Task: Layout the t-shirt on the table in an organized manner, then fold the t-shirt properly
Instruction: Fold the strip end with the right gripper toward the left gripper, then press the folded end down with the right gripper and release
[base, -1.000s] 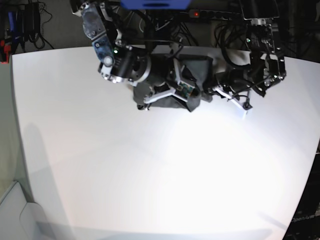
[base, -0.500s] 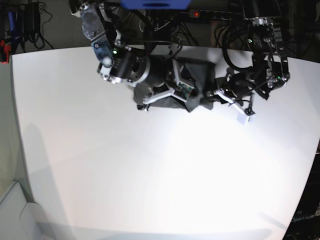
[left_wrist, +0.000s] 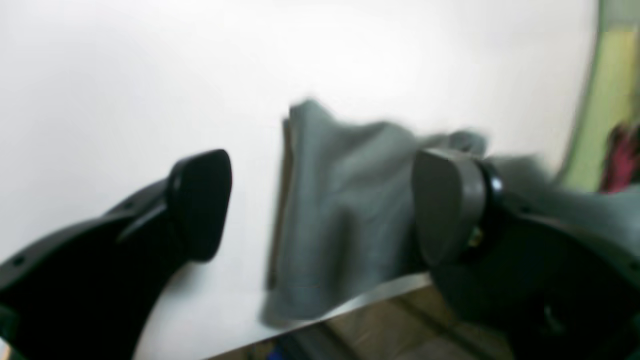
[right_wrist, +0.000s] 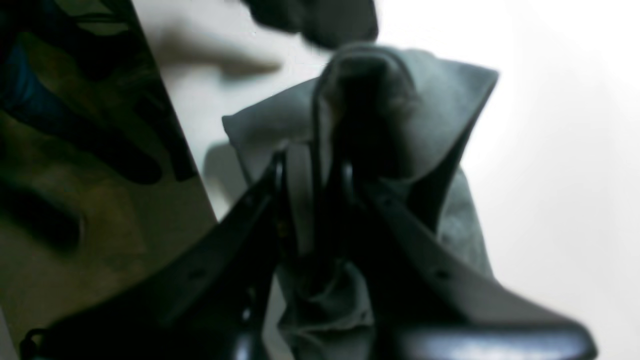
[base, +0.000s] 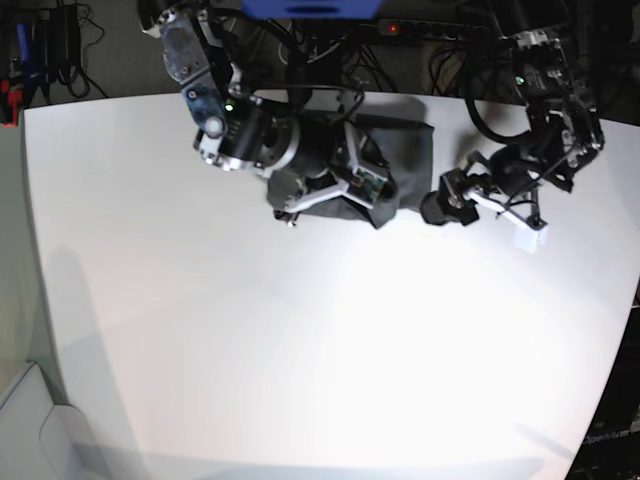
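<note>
Still in the layout step, shirt not spread yet. Far-left part of the desk (base: 150, 300) is bare white. Moving right along the far edge, my right gripper (base: 335, 190) sits on the t-shirt (base: 405, 150), jaws narrow and pinched on a fold of the grey cloth; the right wrist view shows fabric (right_wrist: 400, 100) bunched between and over the jaw tips. The shirt itself is a crumpled dark heap at the far edge of the desk, partly under my right arm, one edge draping at the desk rim in the left wrist view (left_wrist: 340, 215). Further right, my left gripper (base: 480, 200) is off the cloth, just beside its right edge, jaws wide with nothing between them; the shirt shows in the gap but is not touched as far as I can tell, view is blurred. Next, I judge: left jaws need a fresh pinch on a free corner or hem, then both arms pull apart and toward the near side to flatten it. Folding not begun.
</note>
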